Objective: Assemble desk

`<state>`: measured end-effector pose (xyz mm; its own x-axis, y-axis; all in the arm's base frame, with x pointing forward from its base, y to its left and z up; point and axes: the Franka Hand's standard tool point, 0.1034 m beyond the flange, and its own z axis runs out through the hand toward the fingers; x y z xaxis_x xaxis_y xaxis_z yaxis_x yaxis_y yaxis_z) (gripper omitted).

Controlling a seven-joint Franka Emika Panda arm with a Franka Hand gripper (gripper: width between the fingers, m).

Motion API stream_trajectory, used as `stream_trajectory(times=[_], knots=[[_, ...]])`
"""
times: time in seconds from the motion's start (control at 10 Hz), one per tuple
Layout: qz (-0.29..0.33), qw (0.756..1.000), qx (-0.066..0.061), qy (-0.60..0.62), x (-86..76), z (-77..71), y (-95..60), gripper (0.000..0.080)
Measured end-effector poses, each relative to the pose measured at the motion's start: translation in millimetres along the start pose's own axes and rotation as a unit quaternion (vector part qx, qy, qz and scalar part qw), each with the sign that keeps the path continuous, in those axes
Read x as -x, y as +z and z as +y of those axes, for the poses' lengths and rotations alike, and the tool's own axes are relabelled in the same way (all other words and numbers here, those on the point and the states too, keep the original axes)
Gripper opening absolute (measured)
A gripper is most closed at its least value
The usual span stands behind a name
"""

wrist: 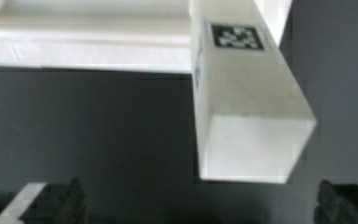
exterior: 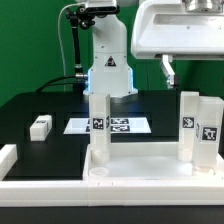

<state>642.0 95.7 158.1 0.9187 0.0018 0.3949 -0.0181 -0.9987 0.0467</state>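
The white desk top (exterior: 140,168) lies at the front of the table. One white leg (exterior: 99,125) stands upright on its left part and two more tagged legs (exterior: 189,124) (exterior: 208,134) stand at its right end. Another small leg (exterior: 40,126) lies loose on the black table at the exterior view's left. My gripper (exterior: 168,74) hangs high above the right-hand legs. In the wrist view my gripper (wrist: 197,205) is open and empty, its dark fingers (wrist: 51,200) wide apart. A tagged leg (wrist: 247,100) rises from the desk top (wrist: 87,45) towards it, and its end stops short of the fingers.
The marker board (exterior: 108,126) lies flat in the middle of the table behind the desk top. The robot base (exterior: 108,60) stands at the back. Long white border rails (exterior: 10,160) run along the front and the left side.
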Motion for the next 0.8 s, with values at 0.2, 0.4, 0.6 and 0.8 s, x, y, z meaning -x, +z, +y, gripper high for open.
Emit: stream_trajectory(times=[0.2, 0.4, 0.6, 0.8], knots=[[-0.087, 0.996, 0.010, 0.014, -4.8, -1.8, 0.2, 0.0649], [-0.163, 0.986, 0.028, 0.026, -3.6, -6.8, 6.2, 0.0649], [-0.158, 0.986, 0.034, 0.030, -6.3, -14.0, 17.8, 0.0649], [-0.160, 0.985, 0.038, 0.056, 1.8, -18.3, 23.7, 0.0649]])
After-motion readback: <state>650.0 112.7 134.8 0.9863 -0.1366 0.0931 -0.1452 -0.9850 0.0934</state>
